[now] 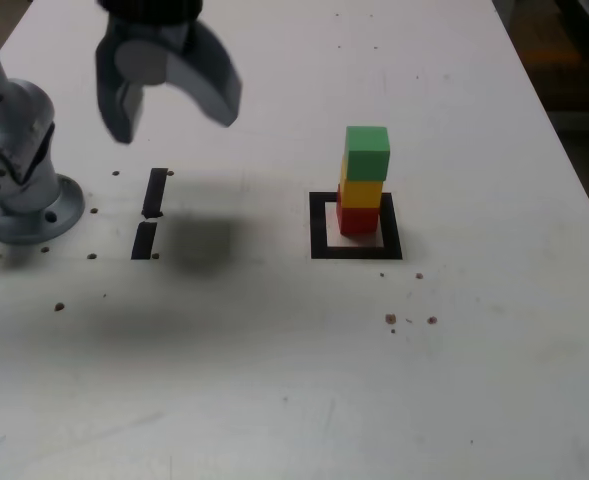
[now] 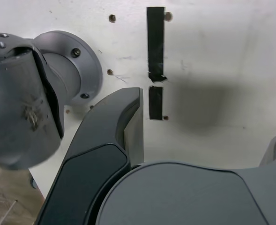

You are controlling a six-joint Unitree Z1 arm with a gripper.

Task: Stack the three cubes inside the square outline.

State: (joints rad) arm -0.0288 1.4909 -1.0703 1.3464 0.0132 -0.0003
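In the exterior view the three cubes stand in one upright stack: the red cube (image 1: 358,219) at the bottom, the yellow cube (image 1: 361,191) on it, the green cube (image 1: 367,152) on top. The stack rests inside the black square outline (image 1: 319,224), toward its far side. My gripper (image 1: 174,115) hangs open and empty high above the table, well toward the exterior view's left of the stack. The wrist view shows one dark finger (image 2: 123,122) and bare white table; the cubes and outline are out of that view.
Two short black strips (image 1: 151,213) lie on the white table (image 1: 274,380) below my gripper; they also show in the wrist view (image 2: 155,44). The arm's grey base (image 1: 19,170) stands at the exterior view's left edge. Small brown specks (image 1: 391,319) dot the table near the outline.
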